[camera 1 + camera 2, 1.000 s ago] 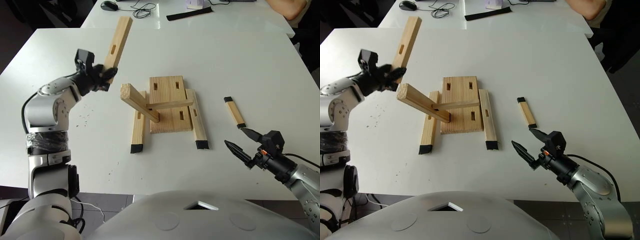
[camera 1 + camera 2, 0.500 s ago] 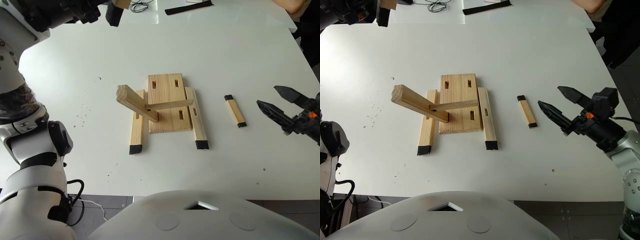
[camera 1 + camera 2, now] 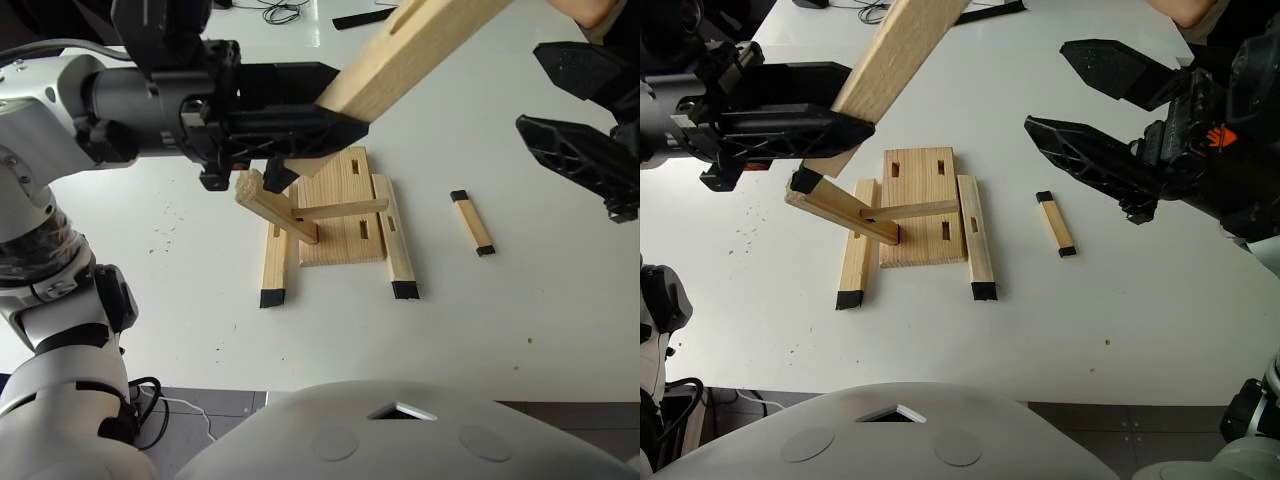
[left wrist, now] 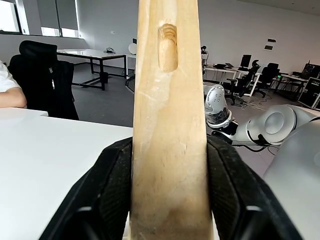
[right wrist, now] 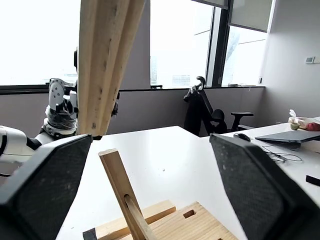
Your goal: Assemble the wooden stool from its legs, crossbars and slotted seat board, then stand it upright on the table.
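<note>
Left eye view: left gripper [image 3: 335,100] clamps a leg [image 3: 420,40], held slanted in the air above the seat board [image 3: 335,175]. The board lies flat on the table [image 3: 500,320], a crossbar [image 3: 470,222] lying apart to its right. Right gripper [image 3: 1048,86] is spread wide, raised on the right.

A white table [image 3: 540,330] stands near, a second table [image 3: 1030,25] behind it. Far off, tall windows [image 5: 185,45] let in daylight over black office chairs [image 5: 207,117], desks [image 4: 90,52] and a dark floor [image 4: 105,100].
</note>
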`<action>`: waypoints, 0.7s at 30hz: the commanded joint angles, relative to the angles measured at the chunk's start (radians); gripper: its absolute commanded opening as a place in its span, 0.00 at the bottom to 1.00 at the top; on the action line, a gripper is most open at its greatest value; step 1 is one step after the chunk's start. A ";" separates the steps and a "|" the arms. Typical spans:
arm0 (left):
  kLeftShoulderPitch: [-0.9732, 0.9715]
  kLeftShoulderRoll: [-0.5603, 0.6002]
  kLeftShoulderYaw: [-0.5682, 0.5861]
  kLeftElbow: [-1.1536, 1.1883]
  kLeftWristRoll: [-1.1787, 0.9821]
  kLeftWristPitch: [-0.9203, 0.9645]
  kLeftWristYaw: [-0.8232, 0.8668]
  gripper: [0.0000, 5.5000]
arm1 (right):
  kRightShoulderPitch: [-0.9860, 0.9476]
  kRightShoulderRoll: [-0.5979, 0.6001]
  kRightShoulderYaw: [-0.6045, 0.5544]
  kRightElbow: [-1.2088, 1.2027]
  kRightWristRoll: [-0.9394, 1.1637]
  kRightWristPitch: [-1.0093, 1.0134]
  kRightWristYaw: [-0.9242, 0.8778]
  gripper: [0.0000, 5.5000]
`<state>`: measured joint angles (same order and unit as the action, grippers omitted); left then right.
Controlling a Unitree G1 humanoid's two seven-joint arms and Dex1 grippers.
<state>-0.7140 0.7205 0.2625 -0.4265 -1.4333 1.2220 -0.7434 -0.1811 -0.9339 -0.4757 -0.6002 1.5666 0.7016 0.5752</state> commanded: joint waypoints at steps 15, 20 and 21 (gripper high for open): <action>0.175 0.061 -0.033 -0.093 -0.026 -0.102 -0.032 0.36 | -0.207 0.033 0.225 0.035 0.198 0.062 -0.102 0.79; 0.193 0.067 -0.043 -0.111 -0.034 -0.126 -0.031 0.36 | -0.239 0.060 0.267 0.031 0.193 0.065 -0.111 0.79; 0.192 0.065 -0.048 -0.111 -0.033 -0.130 -0.029 0.36 | -0.244 0.064 0.272 0.029 0.193 0.065 -0.114 0.79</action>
<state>-0.5225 0.7772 0.2265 -0.5264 -1.4601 1.1150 -0.7718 -0.4017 -0.8780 -0.2206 -0.5676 1.7640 0.7552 0.4720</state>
